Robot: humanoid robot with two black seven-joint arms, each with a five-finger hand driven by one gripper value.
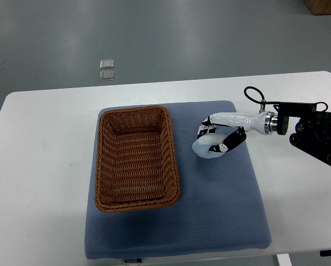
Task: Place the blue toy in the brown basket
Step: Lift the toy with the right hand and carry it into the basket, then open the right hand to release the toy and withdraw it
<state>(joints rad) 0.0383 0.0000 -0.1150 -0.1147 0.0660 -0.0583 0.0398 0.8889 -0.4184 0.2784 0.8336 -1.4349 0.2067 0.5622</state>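
Worktop [43, 138]: white, rounded corners, carrying everything listed below.

Mat [220, 210]: blue-grey, padded, set in the middle of the worktop, with a small label on its near edge.

Brown basket [101, 166]: woven wicker, rectangular, standing upright on the left half of the mat. Its inside shows only bare weave.

My right hand [215, 143]: white with black joints, coming in from the right edge on a black forearm [315, 136] with a looped cable at the wrist. It rests low over the mat, just right of the basket and apart from its rim. My fingers [233, 141] are curled round and down over one spot on the mat.

Blue toy: pale, and I can make it out. It lies under my curled fingers, but I cannot tell whether I have hold of it.

Floor [154, 33]: grey, beyond the worktop, with two small clear square pieces [106, 70] lying on it.
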